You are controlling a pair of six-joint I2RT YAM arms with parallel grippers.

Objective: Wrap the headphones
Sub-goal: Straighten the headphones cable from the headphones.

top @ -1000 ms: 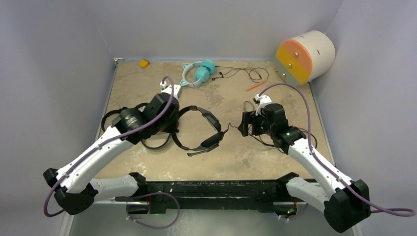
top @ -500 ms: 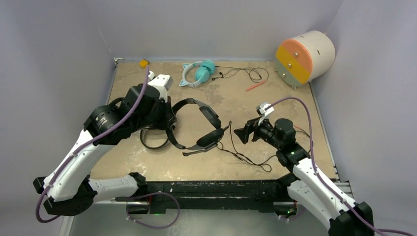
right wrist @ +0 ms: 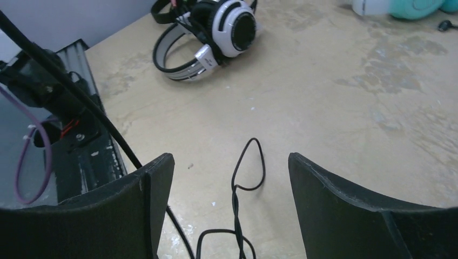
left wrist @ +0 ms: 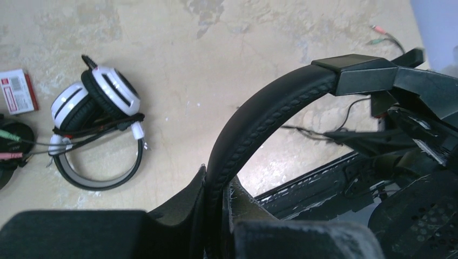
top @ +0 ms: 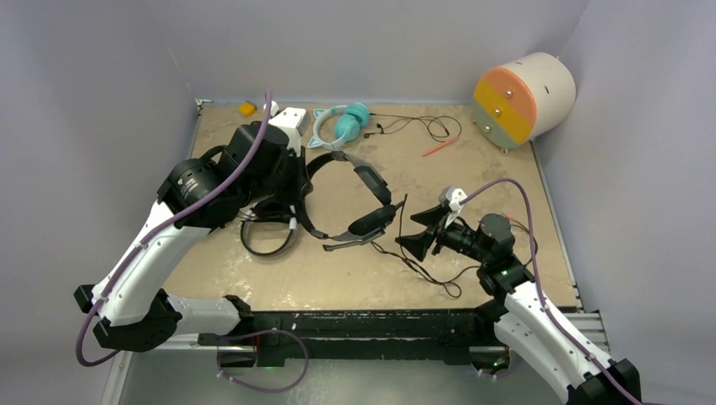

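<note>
Mid-wrap: black headset (top: 371, 221) gripped by its headband in the clamped left claw (left wrist: 216, 232) above mid-counter (top: 507, 169), next calling for the wide-spread right claw (right wrist: 229, 162) to pinch the slack cable (right wrist: 236, 199) beneath.

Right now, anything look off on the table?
Black headset is held by its headband in the shut left fingers, its cable trailing loose over the table under the open right fingers. The teal headset also has its cable sprawled unwrapped at the far edge.
</note>
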